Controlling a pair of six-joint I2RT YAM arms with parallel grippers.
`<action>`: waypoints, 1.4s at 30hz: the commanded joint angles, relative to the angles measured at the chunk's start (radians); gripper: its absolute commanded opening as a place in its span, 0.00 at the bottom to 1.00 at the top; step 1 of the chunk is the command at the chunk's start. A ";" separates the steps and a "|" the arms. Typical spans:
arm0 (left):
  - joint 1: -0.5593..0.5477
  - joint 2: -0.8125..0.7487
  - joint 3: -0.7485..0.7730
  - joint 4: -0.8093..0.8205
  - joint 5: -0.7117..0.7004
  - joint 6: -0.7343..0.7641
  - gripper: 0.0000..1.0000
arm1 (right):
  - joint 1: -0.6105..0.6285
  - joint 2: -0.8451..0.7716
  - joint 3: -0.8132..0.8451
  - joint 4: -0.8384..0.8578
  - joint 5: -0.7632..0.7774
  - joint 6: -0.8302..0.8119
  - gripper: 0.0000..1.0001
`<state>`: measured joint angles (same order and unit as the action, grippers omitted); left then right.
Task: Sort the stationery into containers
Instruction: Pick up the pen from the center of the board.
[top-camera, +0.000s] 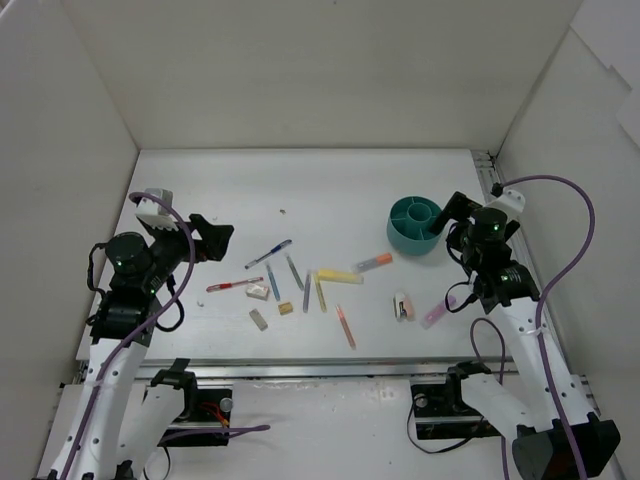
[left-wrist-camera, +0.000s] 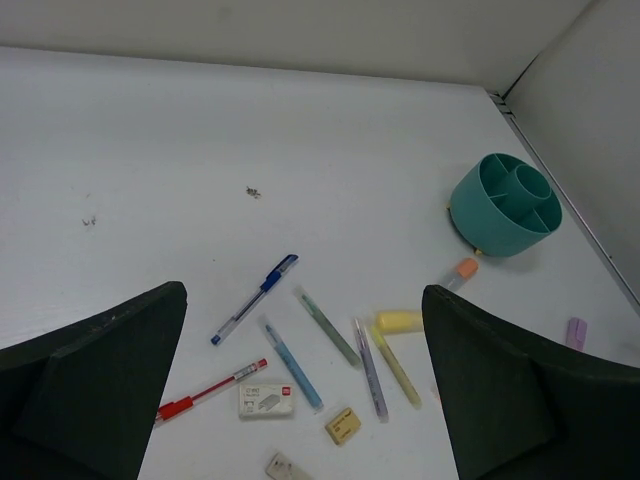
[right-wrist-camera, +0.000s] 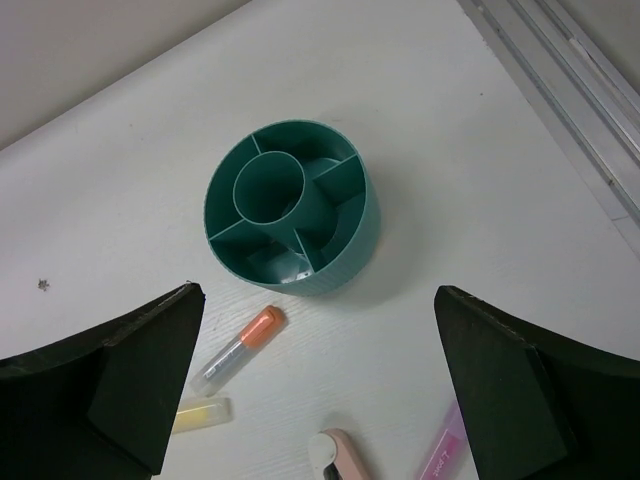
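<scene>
Stationery (top-camera: 306, 290) lies loose across the near half of the table (top-camera: 330, 190), all of it outside the teal cup (top-camera: 414, 225), which stands upright at the far right with its divided compartments facing up. On the left of the spread I see a blue pen (top-camera: 268, 254), a red pen (top-camera: 235, 285) and a white eraser (top-camera: 258, 291). A yellow marker (top-camera: 340, 276) sits mid-table, and an orange-capped marker (top-camera: 374, 263) lies just near-left of the cup. A pink marker (top-camera: 437, 312) lies further right and nearer. My left gripper (top-camera: 212, 240) hangs over the table's left side, jaws spread wide and empty. My right gripper (top-camera: 452, 215) sits just right of the cup, equally wide, gripping nothing.
</scene>
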<state>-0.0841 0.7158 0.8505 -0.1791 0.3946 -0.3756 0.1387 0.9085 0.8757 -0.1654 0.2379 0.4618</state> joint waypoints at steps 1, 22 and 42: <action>0.001 0.017 0.018 0.081 0.044 0.033 1.00 | -0.001 -0.020 0.049 0.003 0.021 0.035 0.98; 0.001 0.203 0.009 0.139 0.185 0.081 1.00 | -0.125 0.182 -0.113 -0.393 0.003 0.265 0.98; 0.001 0.202 -0.008 0.135 0.205 0.132 1.00 | -0.234 0.408 -0.147 -0.154 -0.029 0.256 0.86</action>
<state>-0.0841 0.9222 0.8272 -0.1112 0.5800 -0.2676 -0.0742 1.2671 0.7338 -0.3885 0.2176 0.7090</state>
